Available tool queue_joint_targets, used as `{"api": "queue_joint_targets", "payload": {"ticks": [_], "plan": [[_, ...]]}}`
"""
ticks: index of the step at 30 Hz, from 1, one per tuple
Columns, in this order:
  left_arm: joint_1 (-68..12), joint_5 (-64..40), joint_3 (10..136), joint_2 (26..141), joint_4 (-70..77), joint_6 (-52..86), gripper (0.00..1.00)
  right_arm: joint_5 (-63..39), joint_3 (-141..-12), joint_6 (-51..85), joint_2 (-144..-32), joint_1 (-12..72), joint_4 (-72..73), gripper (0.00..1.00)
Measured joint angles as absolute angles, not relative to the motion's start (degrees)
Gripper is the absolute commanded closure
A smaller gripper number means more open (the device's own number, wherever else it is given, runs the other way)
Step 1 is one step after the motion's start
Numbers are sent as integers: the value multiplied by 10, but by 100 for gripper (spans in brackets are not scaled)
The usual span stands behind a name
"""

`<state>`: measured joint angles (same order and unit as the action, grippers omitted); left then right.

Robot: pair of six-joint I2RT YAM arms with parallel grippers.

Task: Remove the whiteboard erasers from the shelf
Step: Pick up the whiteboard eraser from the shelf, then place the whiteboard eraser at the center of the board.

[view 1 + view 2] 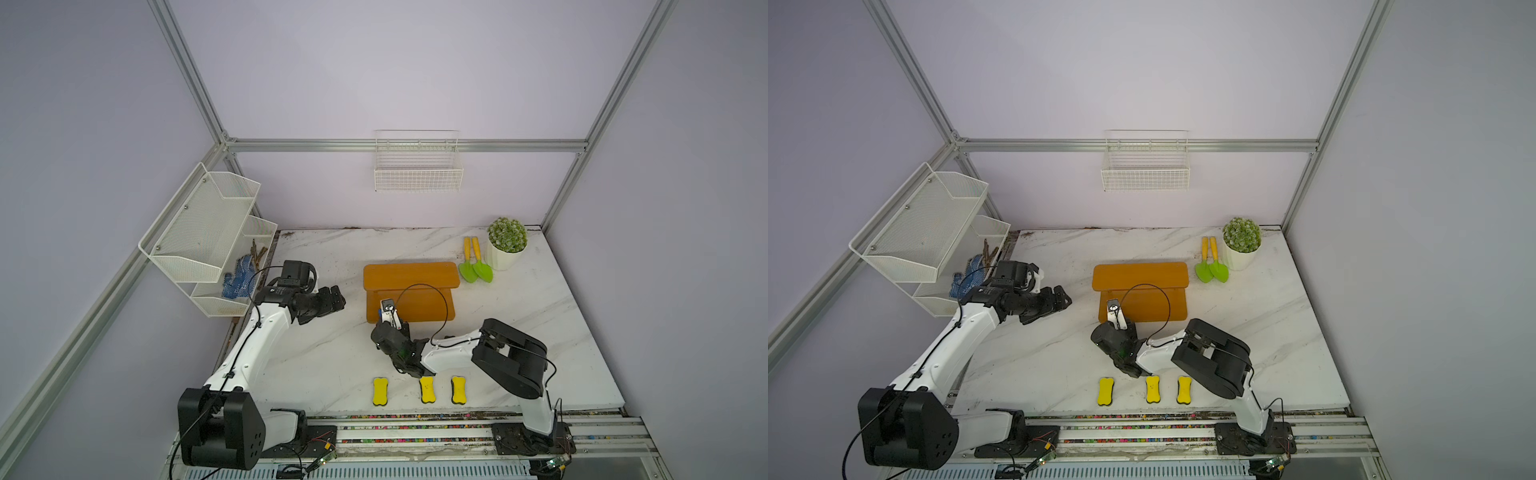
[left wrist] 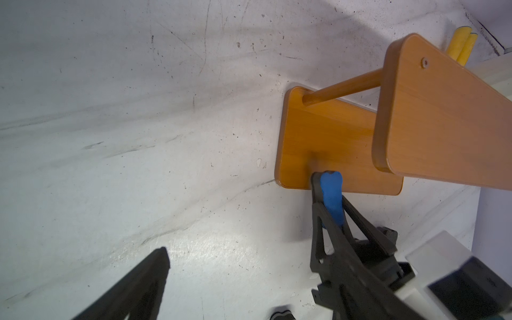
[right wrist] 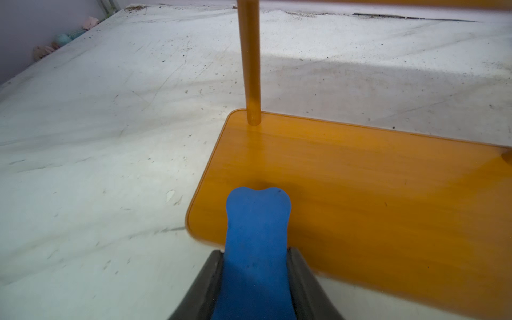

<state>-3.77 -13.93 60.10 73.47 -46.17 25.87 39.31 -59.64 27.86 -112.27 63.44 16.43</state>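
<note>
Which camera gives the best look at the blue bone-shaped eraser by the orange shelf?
The right wrist view: the blue bone-shaped whiteboard eraser fills the foreground between the jaws. The left wrist view shows it smaller, side-on. Both top views mostly hide it.

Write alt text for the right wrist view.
The right gripper clasps a blue eraser between dark fingers, its far end over a corner of the orange shelf. A wooden post rises from its lower board.
</note>
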Motion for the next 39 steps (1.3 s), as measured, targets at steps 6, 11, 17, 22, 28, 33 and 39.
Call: {"api": "queue_joint_targets", "payload": {"ticks": [6, 11, 17, 22, 28, 33, 39], "plan": [[-38, -145, 601, 728, -459, 258, 6, 376, -582, 359, -1037, 680, 73, 64], [-38, -149, 601, 707, -458, 258, 6, 364, -582, 422, -1034, 709, 4, 63], [-38, -150, 590, 696, -452, 257, 6, 368, -587, 475, -1058, 726, -41, 62], [-38, -150, 583, 695, -453, 257, 6, 370, -606, 489, -1092, 727, -55, 60], [-38, -151, 583, 695, -452, 257, 6, 360, -633, 497, -1111, 727, -72, 55], [-38, -153, 583, 695, -452, 257, 6, 344, -644, 504, -1113, 727, -83, 46], [-38, -153, 583, 695, -452, 257, 6, 335, -660, 512, -1114, 727, -109, 40]]}}
